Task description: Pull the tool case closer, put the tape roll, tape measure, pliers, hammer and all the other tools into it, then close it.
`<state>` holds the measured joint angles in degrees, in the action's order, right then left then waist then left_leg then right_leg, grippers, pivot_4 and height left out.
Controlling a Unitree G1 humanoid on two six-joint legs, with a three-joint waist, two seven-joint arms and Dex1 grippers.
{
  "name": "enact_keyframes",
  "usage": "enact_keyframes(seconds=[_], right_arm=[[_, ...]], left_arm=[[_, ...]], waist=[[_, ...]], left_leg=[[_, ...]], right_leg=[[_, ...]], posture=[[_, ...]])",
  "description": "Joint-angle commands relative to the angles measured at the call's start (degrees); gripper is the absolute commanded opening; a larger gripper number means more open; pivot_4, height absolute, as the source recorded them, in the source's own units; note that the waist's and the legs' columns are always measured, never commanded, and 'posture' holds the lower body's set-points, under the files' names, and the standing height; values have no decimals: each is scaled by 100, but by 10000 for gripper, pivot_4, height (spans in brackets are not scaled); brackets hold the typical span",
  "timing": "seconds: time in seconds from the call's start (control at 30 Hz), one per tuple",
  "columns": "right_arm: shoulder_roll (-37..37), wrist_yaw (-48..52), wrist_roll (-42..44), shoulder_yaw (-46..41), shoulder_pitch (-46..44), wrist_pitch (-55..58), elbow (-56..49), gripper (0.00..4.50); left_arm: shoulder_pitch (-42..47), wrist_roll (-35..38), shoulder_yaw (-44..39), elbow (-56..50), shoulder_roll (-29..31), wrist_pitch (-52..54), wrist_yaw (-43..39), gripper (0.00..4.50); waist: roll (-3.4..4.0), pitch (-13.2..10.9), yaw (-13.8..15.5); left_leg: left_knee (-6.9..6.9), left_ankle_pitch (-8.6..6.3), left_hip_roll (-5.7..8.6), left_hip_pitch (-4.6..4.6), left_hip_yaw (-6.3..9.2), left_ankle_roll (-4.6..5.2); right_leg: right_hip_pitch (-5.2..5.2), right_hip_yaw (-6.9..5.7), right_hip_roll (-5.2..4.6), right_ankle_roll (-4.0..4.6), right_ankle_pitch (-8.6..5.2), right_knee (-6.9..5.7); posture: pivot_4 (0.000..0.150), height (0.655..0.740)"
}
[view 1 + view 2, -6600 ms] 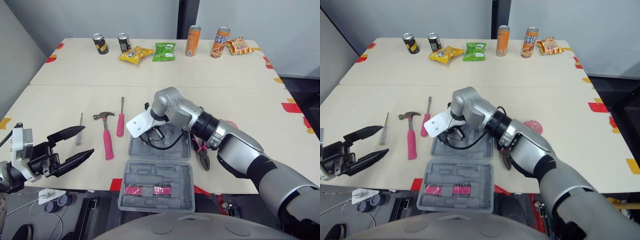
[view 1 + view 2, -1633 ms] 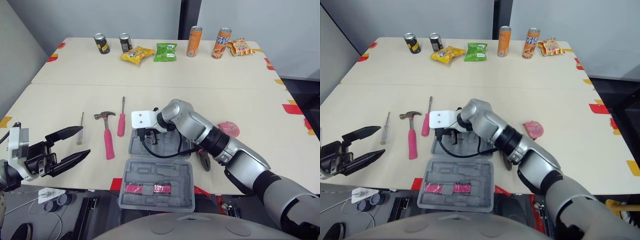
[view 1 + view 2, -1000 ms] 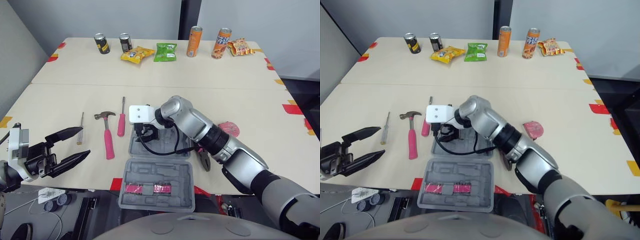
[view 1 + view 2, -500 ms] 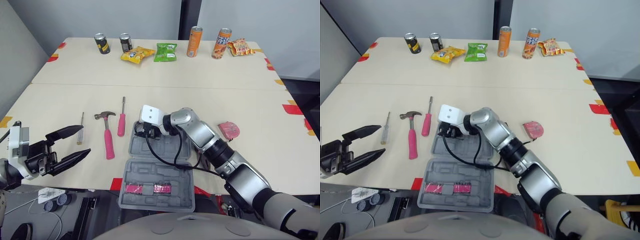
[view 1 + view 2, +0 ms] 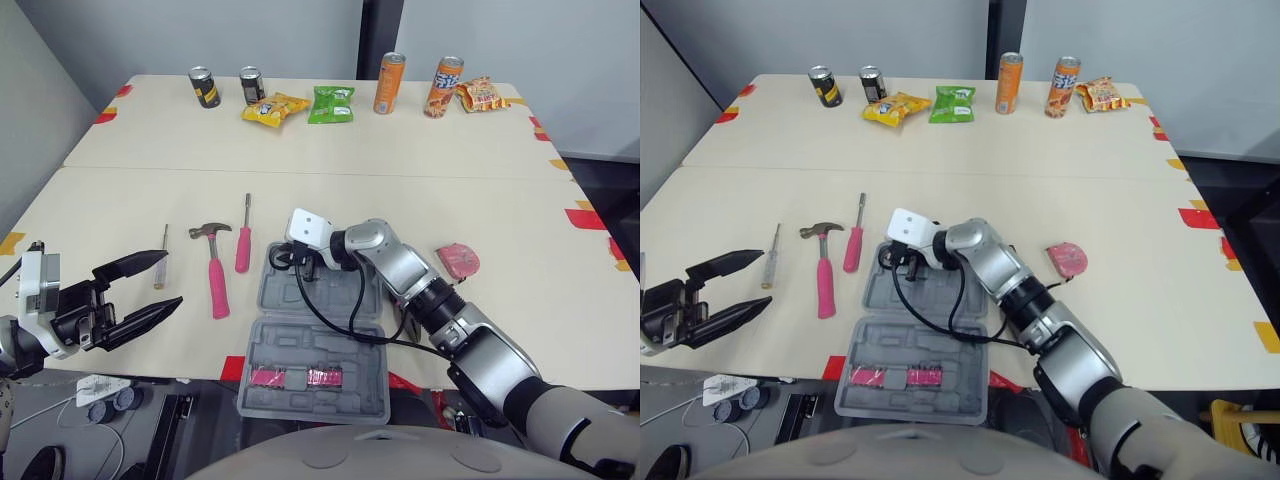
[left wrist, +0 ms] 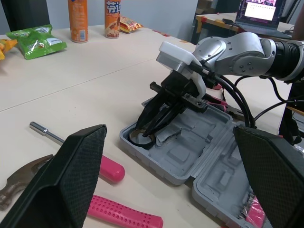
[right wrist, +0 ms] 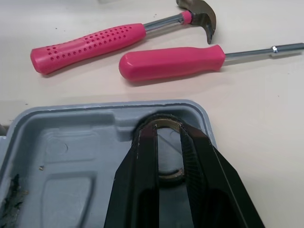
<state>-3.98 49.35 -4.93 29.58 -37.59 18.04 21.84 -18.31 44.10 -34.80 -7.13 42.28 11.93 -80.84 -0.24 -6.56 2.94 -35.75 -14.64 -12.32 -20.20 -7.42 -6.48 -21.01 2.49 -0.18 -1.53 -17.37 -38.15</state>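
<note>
Where two pale beige tables (image 5: 150, 200) meet along a seam, grey walls stand behind them, and red and yellow tape marks (image 5: 588, 214) dot the edges. Along the far side sit two dark cans (image 5: 203, 87), a yellow snack bag (image 5: 273, 107), a green snack bag (image 5: 330, 104), two orange cans (image 5: 387, 83) and an orange packet (image 5: 478, 93). The grey tool case (image 5: 262, 300) lies open at the near edge, moulded pockets up, with pink strips (image 5: 288, 377) tucked into its nearer half. The right gripper (image 7: 167, 135) is down in the case's far-left corner pocket, right at the dark tape roll (image 7: 166, 123), which lies flat there; whether it grips the roll I cannot tell. Just left of the case lie a pink-handled driver (image 5: 241, 250) and the pink-handled hammer (image 5: 214, 280), then a slim screwdriver (image 5: 160, 268) further left. The pink tape measure (image 5: 459, 262) rests on the table to the case's right. The left gripper (image 5: 176, 280) hangs at the near-left edge, spread wide and holding nothing.
</note>
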Motion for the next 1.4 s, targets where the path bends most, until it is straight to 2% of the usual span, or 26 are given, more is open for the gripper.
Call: enact_keyframes(seconds=[0.03,0.27,0.47,0.63,0.8,1.07,1.17,1.27,1.4], right_arm=[[47,-40,59,-126,-38,78,-1,8213],[78,-32,-10,-12,51,846,184,8213],[140,-89,90,-132,58,703,-1,8213],[106,182,550,-453,117,373,-738,8213],[-219,346,1294,-1074,426,506,-2103,8213],[-1273,358,2551,-2641,1567,671,-3597,8213],[-1798,378,2753,-3637,2376,73,-3542,8213],[-2320,555,3086,-4535,3222,-66,-3354,8213],[-2652,763,3321,-5291,4136,-370,-2949,8213]], left_arm=[[13,4,-27,-130,113,-5,-18,45000],[60,-18,-1,-85,138,-12,-29,45000],[79,-28,30,-52,146,-15,-44,45000],[110,-44,71,-39,129,-11,2,45000],[151,-54,3,7,111,140,318,45000],[150,-108,-358,349,51,132,860,45000],[67,-192,-547,582,-45,13,1067,45000],[66,-313,-673,1092,-94,-196,1136,45000],[88,-437,-738,1731,-115,-456,1128,45000]], waist=[[0,0,1],[-1,3,-2],[-1,6,-3],[1,3,12],[-1,2,48],[-6,5,173],[-10,9,198],[-9,8,236],[-11,11,220]], left_leg=[[0,0,0,0,0,0],[0,0,0,4,0,0],[1,-1,0,7,1,-1],[1,-1,0,1,4,-1],[1,-1,0,-1,5,-1],[3,-3,2,0,4,-7],[14,-4,2,2,4,-9],[20,-5,4,0,4,-10],[23,-5,3,5,7,-7]], right_leg=[[0,0,0,0,0,0],[3,-1,0,0,0,2],[7,-3,0,0,0,6],[6,-4,-1,0,0,5],[6,-6,-1,0,0,3],[10,-2,-2,-2,0,19],[12,-1,-2,-2,0,38],[16,0,-2,-3,0,53],[21,-1,-2,-3,0,57]], posture=[[1500,7385],[1500,7385],[1500,7385],[1500,7385],[1500,7385],[1500,7385],[1500,7385],[1500,7385],[1500,7385]])
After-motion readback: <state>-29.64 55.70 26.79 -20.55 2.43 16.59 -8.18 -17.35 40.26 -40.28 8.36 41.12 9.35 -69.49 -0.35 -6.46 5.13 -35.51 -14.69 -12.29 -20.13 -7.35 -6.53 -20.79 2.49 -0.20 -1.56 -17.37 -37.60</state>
